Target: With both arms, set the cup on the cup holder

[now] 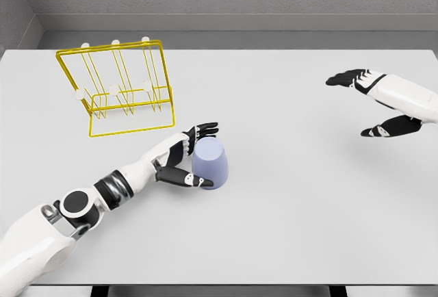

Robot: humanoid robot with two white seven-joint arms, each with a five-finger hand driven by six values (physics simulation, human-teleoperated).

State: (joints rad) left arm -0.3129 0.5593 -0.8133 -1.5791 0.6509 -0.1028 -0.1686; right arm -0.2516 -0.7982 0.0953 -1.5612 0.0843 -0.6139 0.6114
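Wrapping my left robot hand around the lavender cup right now, just left of the frame's centre. My fingers arc over the cup's far side, and my thumb reaches in along its near side, so the cup sits between them, not yet clamped. The cup stands on the white surface and looks mouth-down, with the narrower end up, though I cannot be sure of that from this angle.

My left arm comes in from the lower left corner, its white forearm running diagonally up to the wrist beside the cup.

Over in the upper left of the frame sits the yellow wire cup holder, a frame tilted back, with white-tipped pegs poking up along its top and more white tips lower down among the wires. It rests on the surface, well apart from the cup, up and to the left of my left hand.

On the far right edge, my right robot hand hangs above the surface, fingers and thumb spread wide apart with nothing between them. It is well apart from the cup, across the open middle of the surface. A grey wall runs along the top of the frame behind the surface.
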